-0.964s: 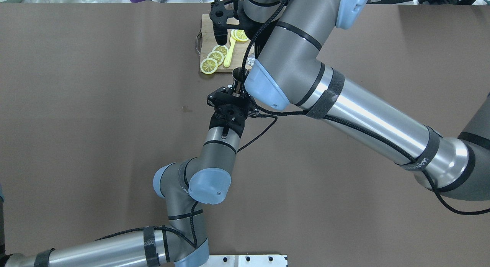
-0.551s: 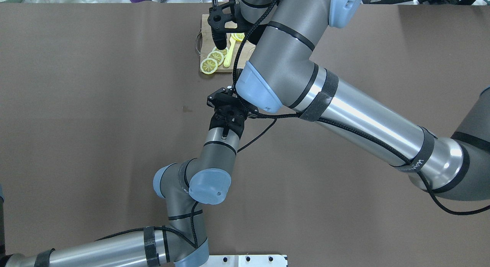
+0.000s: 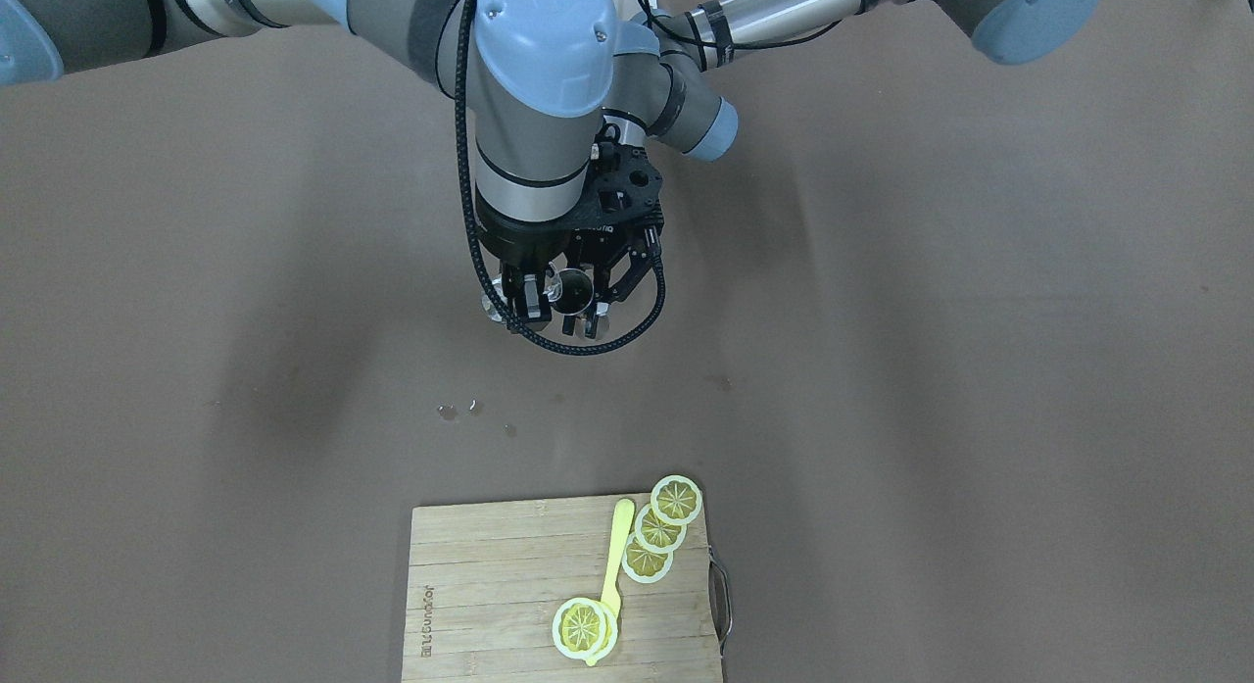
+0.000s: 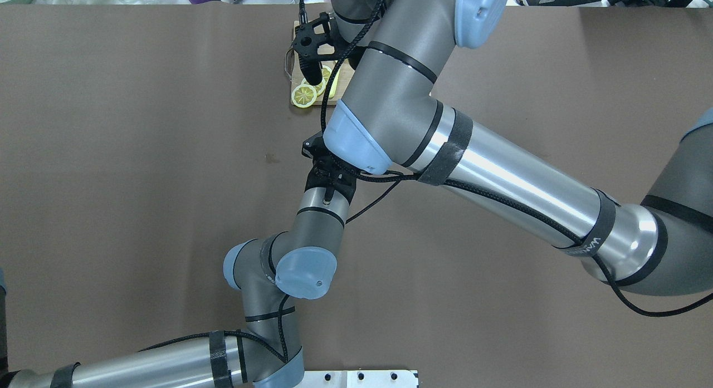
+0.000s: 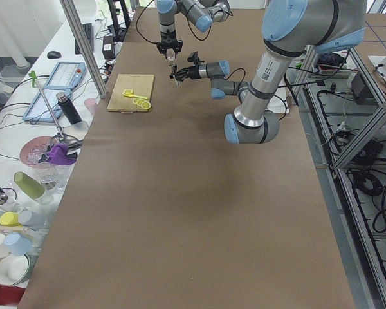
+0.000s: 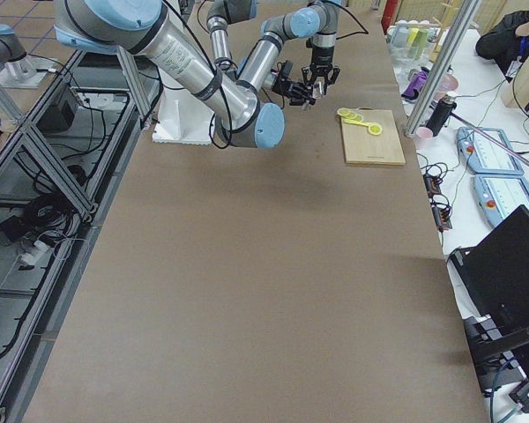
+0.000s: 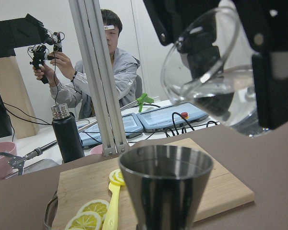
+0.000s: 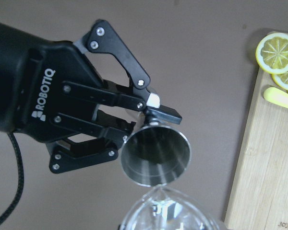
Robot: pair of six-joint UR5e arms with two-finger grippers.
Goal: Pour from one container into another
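Right gripper (image 3: 511, 305) is clamped on a glass pitcher (image 7: 216, 91), which is tipped so the spout overhangs the steel jigger (image 8: 156, 154). Liquid sits inside and no stream is discernible. Left gripper (image 8: 142, 125) has its fingers closed on the jigger's waist, keeping it upright as receiver. The jigger is above mid-bench, short of the cutting board (image 3: 490, 585) at the operators' edge.
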